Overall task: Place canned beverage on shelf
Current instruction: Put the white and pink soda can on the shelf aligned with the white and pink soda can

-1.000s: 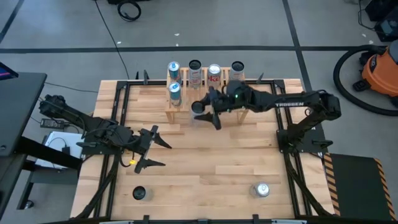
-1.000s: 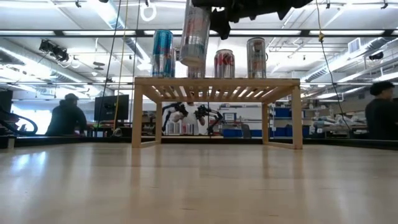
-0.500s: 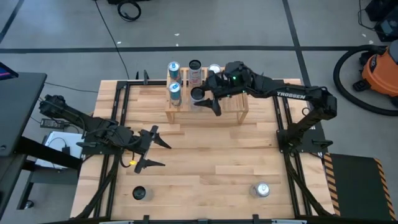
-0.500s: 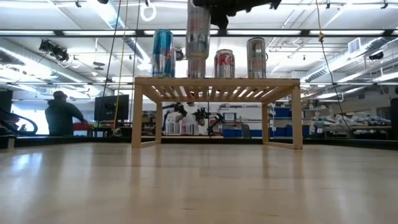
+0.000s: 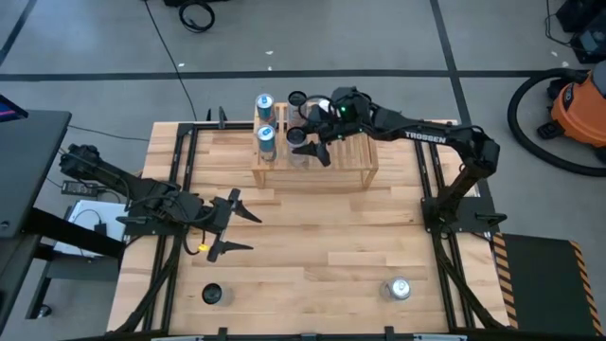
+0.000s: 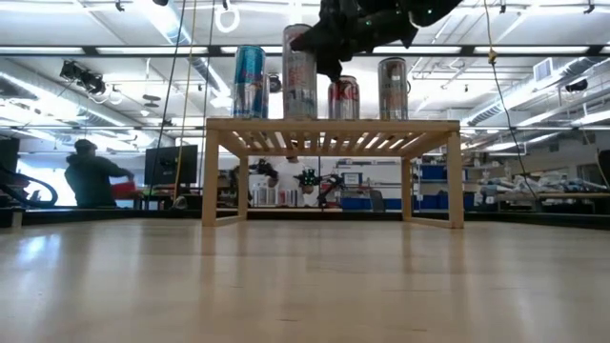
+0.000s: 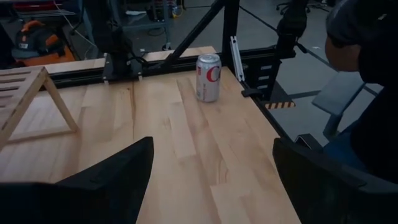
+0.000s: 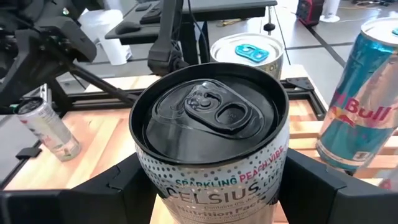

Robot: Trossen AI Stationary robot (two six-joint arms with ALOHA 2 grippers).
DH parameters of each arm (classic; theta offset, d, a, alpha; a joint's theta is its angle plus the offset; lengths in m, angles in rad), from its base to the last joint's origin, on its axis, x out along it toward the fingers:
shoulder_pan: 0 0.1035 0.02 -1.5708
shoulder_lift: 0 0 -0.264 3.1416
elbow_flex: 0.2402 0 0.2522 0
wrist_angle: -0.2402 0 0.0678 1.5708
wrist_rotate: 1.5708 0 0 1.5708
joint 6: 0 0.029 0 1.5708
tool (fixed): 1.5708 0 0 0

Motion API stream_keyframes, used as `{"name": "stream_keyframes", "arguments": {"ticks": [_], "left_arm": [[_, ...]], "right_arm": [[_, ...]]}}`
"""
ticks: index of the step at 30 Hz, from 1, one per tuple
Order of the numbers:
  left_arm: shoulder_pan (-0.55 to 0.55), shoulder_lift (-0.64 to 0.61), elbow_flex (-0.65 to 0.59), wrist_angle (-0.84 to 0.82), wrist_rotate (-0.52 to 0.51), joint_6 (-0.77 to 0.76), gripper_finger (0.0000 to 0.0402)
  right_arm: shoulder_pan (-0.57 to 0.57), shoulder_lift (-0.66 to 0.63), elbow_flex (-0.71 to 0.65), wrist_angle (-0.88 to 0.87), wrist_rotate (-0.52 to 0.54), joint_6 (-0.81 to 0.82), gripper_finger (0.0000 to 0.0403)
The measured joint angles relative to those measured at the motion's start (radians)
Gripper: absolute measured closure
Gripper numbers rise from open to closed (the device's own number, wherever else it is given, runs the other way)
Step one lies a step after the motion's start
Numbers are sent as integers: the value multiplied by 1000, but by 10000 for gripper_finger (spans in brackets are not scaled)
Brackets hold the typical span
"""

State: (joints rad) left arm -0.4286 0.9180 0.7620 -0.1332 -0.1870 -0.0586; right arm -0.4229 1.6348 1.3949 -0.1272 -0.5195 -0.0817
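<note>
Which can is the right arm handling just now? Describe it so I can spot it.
Find the shelf at the table's far edge. The right gripper holds the Celsius can there: tall, silver, black-lidded, unlike the blue Red Bull can beside it.

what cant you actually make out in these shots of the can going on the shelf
- Whether the Celsius can rests on the shelf: in the low view the right pincer covers part of it.
- The can's lower half: cut off by the right wrist view's edge.
- Labels of the two cans on the table: too small from above.
</note>
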Motion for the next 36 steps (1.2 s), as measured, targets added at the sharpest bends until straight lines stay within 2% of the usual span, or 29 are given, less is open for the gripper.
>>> {"name": "stream_keyframes", "arguments": {"ticks": [6, 18, 36], "left_arm": [[0, 0, 0, -1, 0, 3, 69], [0, 0, 0, -17, 0, 19, 69], [0, 0, 0, -22, 0, 19, 70]], "right_arm": [[-5, 7, 0, 13, -3, 0, 127], [-11, 12, 0, 37, -6, -31, 71], [-3, 13, 0, 75, 55, -53, 66]]}}
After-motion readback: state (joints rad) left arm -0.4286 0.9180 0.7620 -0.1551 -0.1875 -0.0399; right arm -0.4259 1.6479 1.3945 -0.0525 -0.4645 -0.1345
